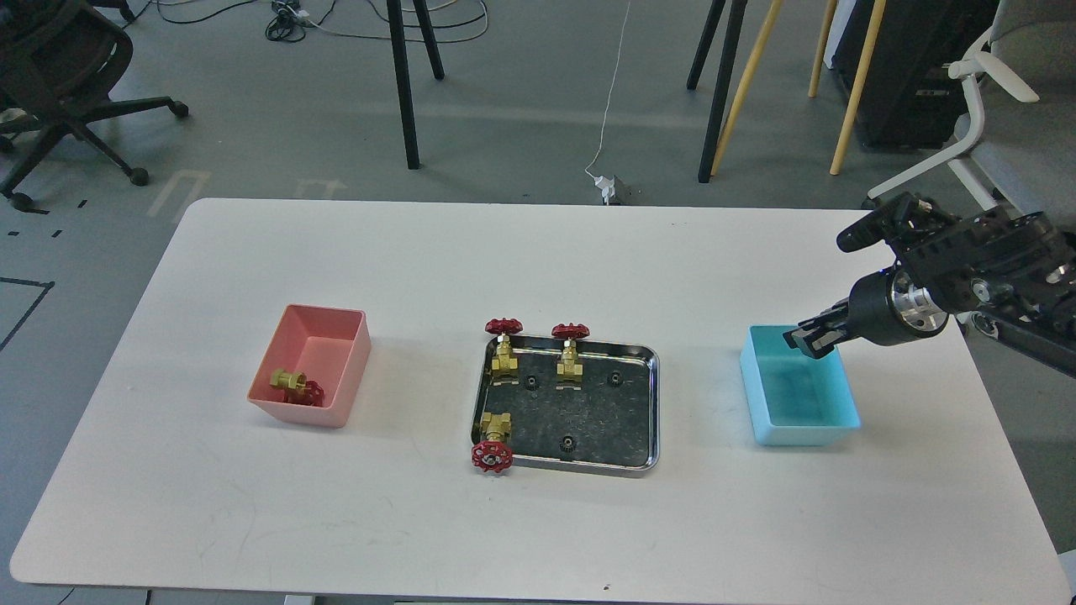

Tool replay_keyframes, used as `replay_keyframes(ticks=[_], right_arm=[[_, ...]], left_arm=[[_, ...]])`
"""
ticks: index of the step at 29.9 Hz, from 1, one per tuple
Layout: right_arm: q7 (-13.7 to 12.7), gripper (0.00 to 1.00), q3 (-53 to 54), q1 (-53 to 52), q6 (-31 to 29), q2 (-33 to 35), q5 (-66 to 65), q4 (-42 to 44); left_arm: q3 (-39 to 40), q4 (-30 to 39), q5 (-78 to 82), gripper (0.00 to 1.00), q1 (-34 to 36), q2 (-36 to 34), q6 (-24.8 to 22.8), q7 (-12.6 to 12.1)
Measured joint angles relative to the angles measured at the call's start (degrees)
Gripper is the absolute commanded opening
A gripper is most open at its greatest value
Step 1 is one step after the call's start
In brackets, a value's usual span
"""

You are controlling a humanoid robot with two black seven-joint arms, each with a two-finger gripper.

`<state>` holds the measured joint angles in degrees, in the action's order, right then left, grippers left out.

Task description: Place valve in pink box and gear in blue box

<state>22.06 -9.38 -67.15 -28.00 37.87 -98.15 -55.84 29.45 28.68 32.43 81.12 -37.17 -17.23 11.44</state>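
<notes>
My right gripper [805, 341] hangs just above the far right part of the blue box [794, 433], which looks empty inside. Its fingers are drawn together on a tiny dark gear that hardly stands out from them. Three more gears [531, 383] lie in the steel tray [652, 420]. Three valves stand at the tray: two at its far edge [504, 353] [570, 357] and one at its front left corner [493, 441]. One valve [294, 385] lies in the pink box [324, 313] at the left. My left gripper is out of view.
The white table [538, 252] ends close to the right of the blue box. Chairs, stand legs and cables are on the floor behind the table.
</notes>
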Motion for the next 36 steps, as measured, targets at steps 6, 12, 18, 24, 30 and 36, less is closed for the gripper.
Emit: replay_keyframes(ticks=[6, 12, 18, 24, 30, 36], right_arm=[[0.0, 0.33, 0.0, 1.4, 0.0, 0.0, -0.1, 0.99], [-0.09, 0.71, 0.23, 2.34, 0.0, 0.05, -0.11, 1.25], [-0.13, 0.81, 3.26, 2.7, 0.0, 0.12, 0.24, 1.22], [-0.33, 0.86, 8.74, 2.11, 0.0, 0.35, 1.58, 1.27], [-2.42, 0.9, 24.33, 0.98, 0.0, -1.95, 9.83, 10.04], [-2.89, 0.94, 36.0, 0.88, 0.01, -8.02, 25.32, 25.54]], left_arm=[[0.0, 0.04, 0.0, 1.0, 0.1, -0.22, -0.19, -0.05], [-0.15, 0.05, 0.0, 1.0, 0.11, -0.44, -0.26, -0.06], [-0.25, 0.01, 0.0, 1.0, 0.04, -0.45, -0.26, -0.06], [-0.27, 0.04, 0.0, 1.0, -0.15, -0.07, -0.25, -0.08], [-0.35, 0.05, 0.22, 1.0, -0.51, 1.34, -0.1, -0.19], [-0.44, 0.04, 0.6, 1.0, -0.73, 5.57, -0.25, -0.2]])
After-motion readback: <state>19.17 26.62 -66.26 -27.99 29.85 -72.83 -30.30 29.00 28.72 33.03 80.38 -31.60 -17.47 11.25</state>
